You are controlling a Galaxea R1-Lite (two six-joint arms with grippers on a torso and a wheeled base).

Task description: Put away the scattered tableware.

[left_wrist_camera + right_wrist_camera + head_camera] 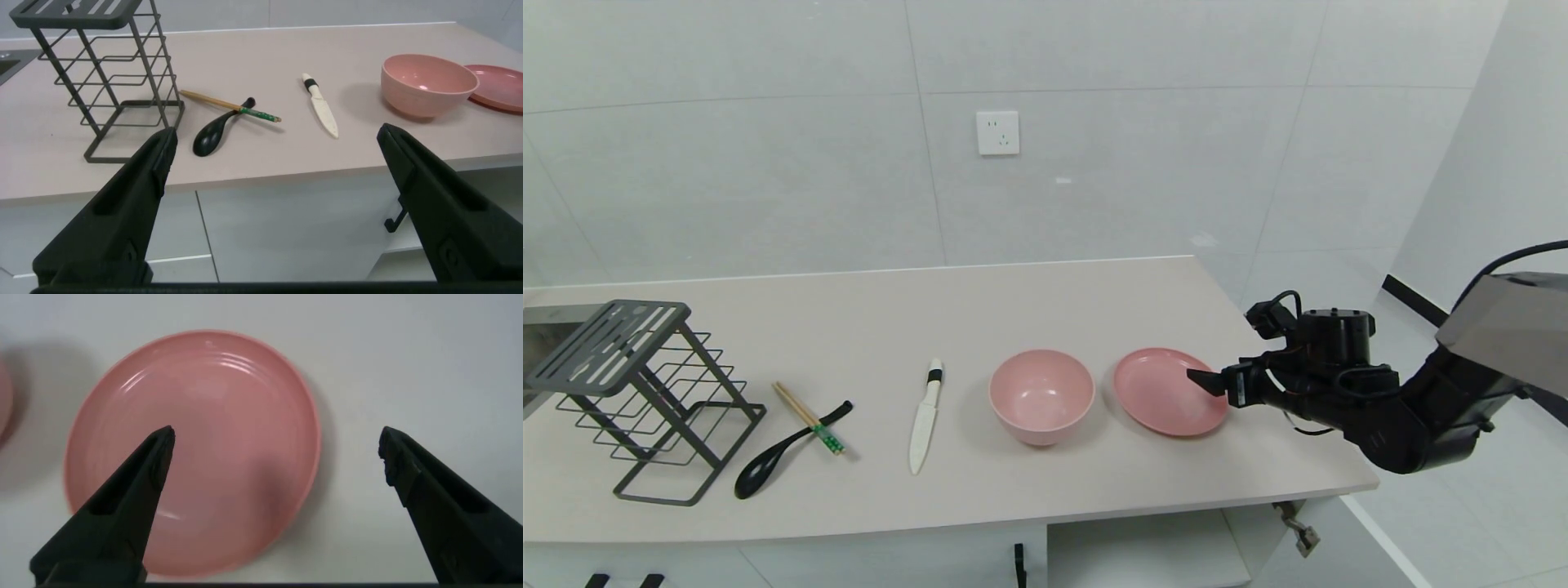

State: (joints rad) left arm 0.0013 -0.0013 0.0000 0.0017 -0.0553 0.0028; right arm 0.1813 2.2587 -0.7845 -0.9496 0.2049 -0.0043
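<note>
Tableware is seen unstowed in the head view: chopsticks (809,418), spoon (776,453), knife (925,416), bowl (1041,396) and plate (1168,400) lie on the surface (1013,310) beside the rack (645,392). In the left wrist view, the left jaws are spread, holding nothing. In the right wrist view, the right jaws are spread over the plate's edge, which is not yet grasped

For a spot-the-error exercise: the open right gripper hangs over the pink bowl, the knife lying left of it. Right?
No: the right wrist view shows the open right gripper over the pink plate, not the bowl. The knife lies left of the bowl.
</note>
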